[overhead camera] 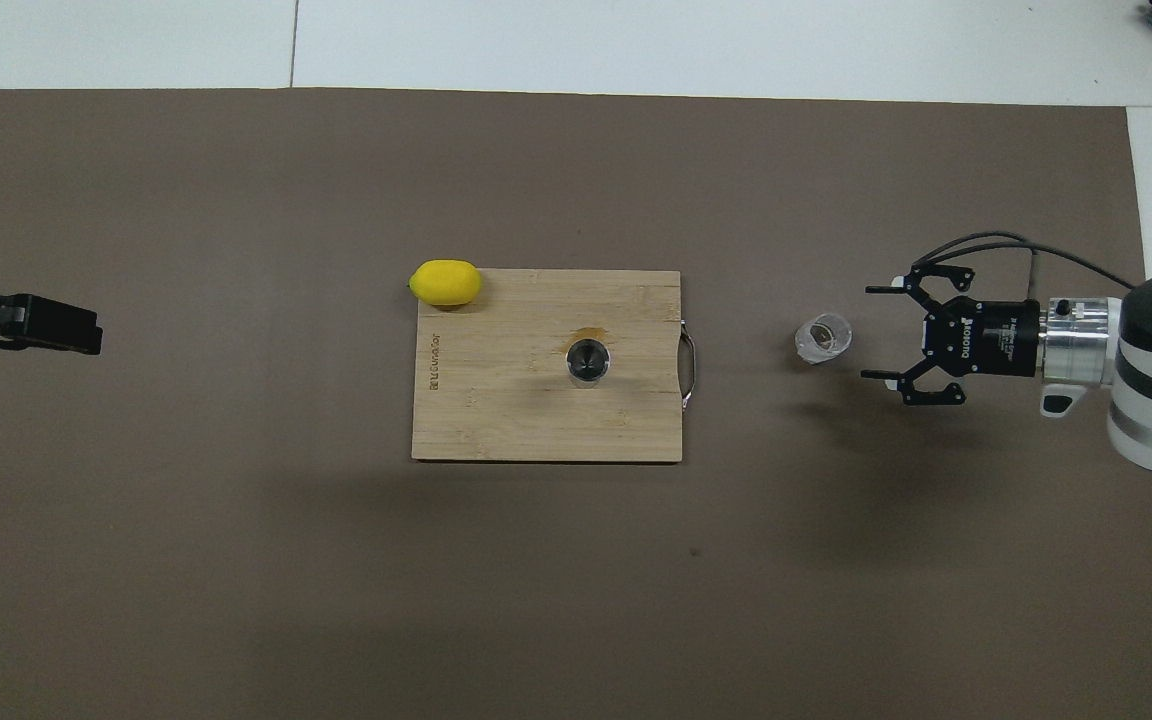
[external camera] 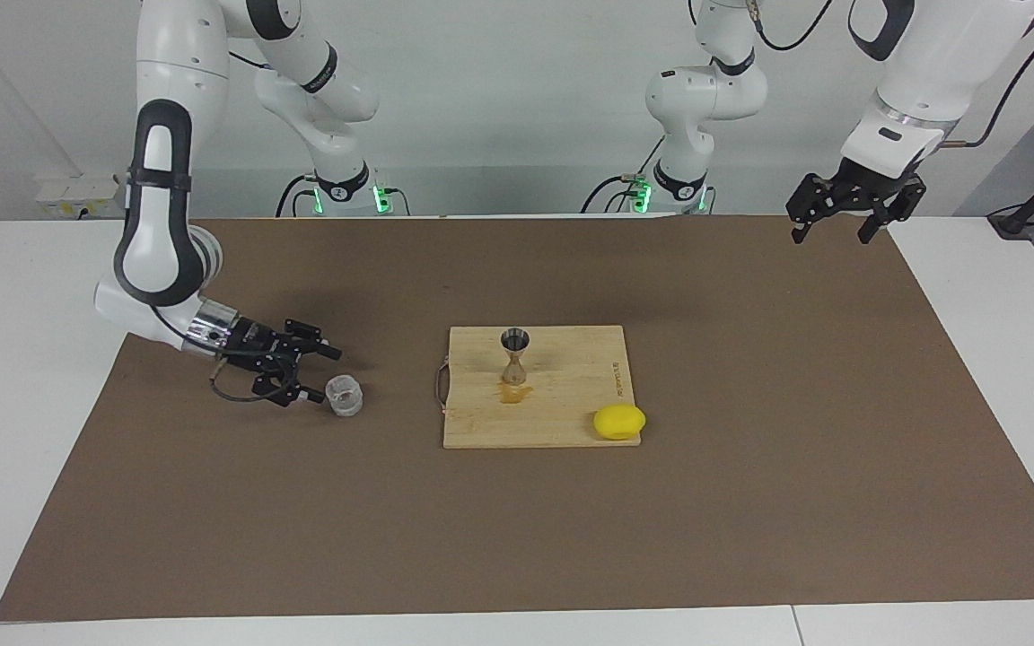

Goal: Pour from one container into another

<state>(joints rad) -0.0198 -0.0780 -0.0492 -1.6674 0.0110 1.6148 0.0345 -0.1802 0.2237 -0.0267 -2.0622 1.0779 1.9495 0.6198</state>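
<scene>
The clear glass cup (external camera: 345, 396) (overhead camera: 823, 338) stands on the brown mat toward the right arm's end of the table, beside the board. My right gripper (external camera: 324, 375) (overhead camera: 869, 333) lies low and level just short of it, open, its fingertips apart from the glass and nothing between them. The metal jigger (external camera: 514, 356) (overhead camera: 588, 360) stands upright on the wooden cutting board (external camera: 571, 422) (overhead camera: 496, 400), with a small amber wet patch (external camera: 512, 393) at its foot. My left gripper (external camera: 831, 235) (overhead camera: 76, 330) waits open, raised over the mat's edge at the left arm's end.
A yellow lemon (external camera: 619, 422) (overhead camera: 446, 283) rests at the board's corner that is farther from the robots, toward the left arm's end. The board's metal handle (external camera: 438, 384) (overhead camera: 690, 360) faces the glass cup. The brown mat (external camera: 750, 502) covers most of the table.
</scene>
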